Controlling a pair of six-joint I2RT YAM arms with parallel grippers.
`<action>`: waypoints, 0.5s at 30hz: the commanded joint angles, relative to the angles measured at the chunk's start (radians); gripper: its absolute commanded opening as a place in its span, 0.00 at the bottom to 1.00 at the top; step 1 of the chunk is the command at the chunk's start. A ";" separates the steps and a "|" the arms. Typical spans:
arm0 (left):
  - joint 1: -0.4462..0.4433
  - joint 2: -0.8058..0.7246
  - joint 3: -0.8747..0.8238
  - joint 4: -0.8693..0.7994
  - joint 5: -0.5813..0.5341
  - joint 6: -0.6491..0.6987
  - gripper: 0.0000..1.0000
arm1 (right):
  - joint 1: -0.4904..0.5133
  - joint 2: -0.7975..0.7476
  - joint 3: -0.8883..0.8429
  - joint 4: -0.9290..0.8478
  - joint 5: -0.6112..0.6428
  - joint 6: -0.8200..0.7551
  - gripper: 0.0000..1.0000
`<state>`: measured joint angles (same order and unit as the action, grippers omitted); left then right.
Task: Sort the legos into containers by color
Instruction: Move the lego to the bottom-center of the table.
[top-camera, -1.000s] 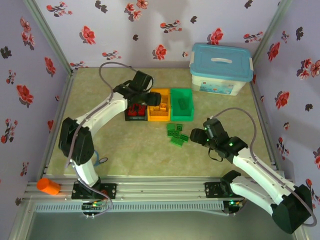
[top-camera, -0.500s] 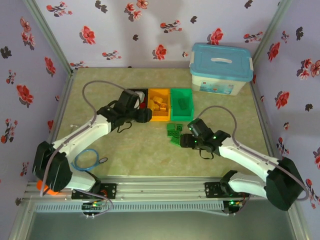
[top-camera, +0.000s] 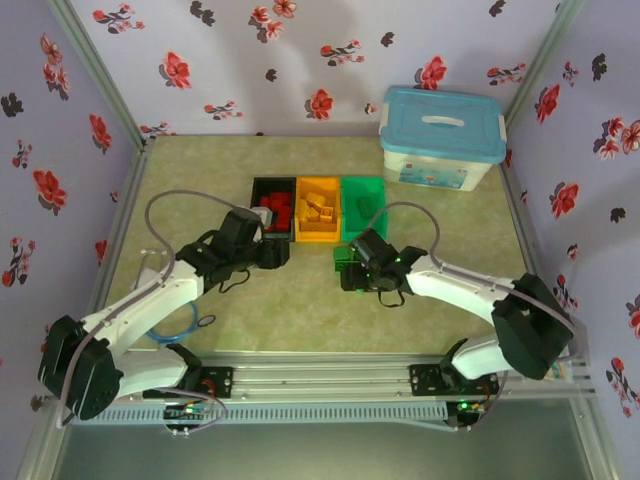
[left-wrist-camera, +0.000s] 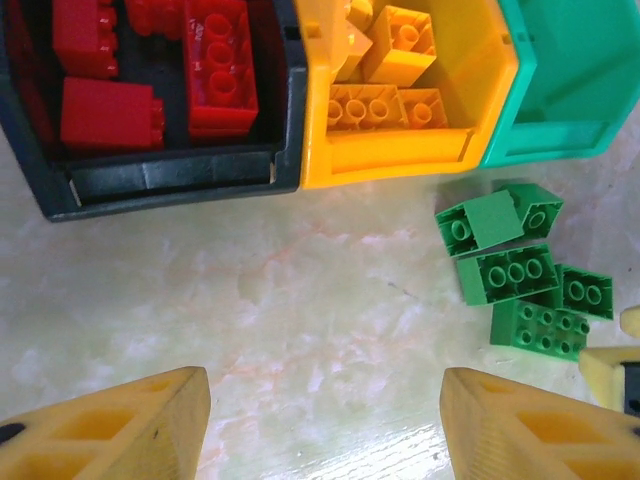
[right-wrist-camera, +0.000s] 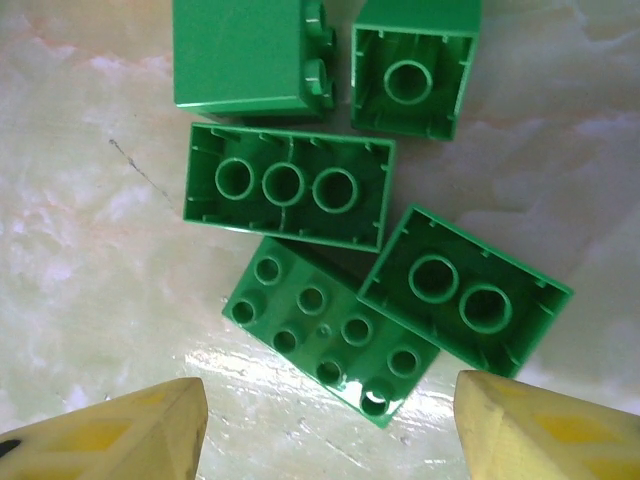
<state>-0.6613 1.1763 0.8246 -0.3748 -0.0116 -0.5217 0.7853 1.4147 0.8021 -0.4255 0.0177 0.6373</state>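
Three containers stand side by side: a black bin (top-camera: 272, 190) (left-wrist-camera: 180, 182) with red legos (left-wrist-camera: 220, 70), a yellow-orange bin (top-camera: 318, 232) (left-wrist-camera: 400, 160) with yellow legos (left-wrist-camera: 385, 105), and a green bin (top-camera: 362, 205) (left-wrist-camera: 560, 90). Several green legos (left-wrist-camera: 510, 270) (right-wrist-camera: 290, 190) lie loose on the table just in front of the green bin. My right gripper (top-camera: 350, 272) (right-wrist-camera: 330, 430) hovers open right over them, a studded green plate (right-wrist-camera: 325, 340) between its fingers' line. Open and holding nothing, my left gripper (top-camera: 280, 252) (left-wrist-camera: 325, 430) hangs over bare table in front of the black bin.
A large white box with a light blue lid (top-camera: 442, 140) stands at the back right. A blue cable loop (top-camera: 180, 325) lies near the left arm. Flowered walls close in the table on three sides.
The left arm has drawn back from above the black bin toward the near side. The right gripper has swung left and forward, ending low over the loose green legos.
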 joint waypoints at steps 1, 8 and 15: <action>-0.005 -0.039 -0.031 0.007 -0.033 -0.021 0.62 | 0.016 0.038 0.054 0.004 0.000 -0.027 0.66; -0.003 -0.073 -0.067 0.006 -0.054 -0.030 0.62 | 0.066 0.124 0.092 -0.002 0.021 -0.027 0.65; -0.004 -0.075 -0.077 0.007 -0.061 -0.032 0.62 | 0.138 0.184 0.114 -0.004 0.009 -0.001 0.62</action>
<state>-0.6613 1.1187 0.7578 -0.3737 -0.0521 -0.5419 0.8936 1.5696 0.8921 -0.4187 0.0338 0.6285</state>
